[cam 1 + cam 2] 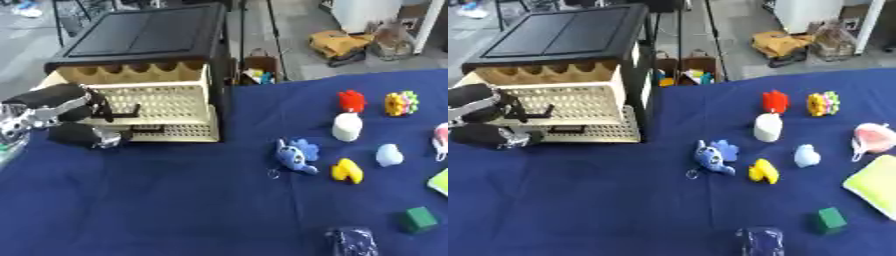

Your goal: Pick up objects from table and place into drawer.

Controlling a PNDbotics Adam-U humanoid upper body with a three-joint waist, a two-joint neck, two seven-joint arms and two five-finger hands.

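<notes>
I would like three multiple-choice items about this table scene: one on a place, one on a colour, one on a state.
1. Where does the drawer unit stand?
A. left part of the table
B. right edge
C. on the floor

2. What colour is the cube near the front?
A. red
B. green
C. white

3. How is the lower drawer?
A. taken out
B. fully closed
C. pulled out somewhat

Key: 1 A, it stands left of the toys; 2 B, its faces are green; 3 B, the front above juts past it, with the left hand beside it.
</notes>
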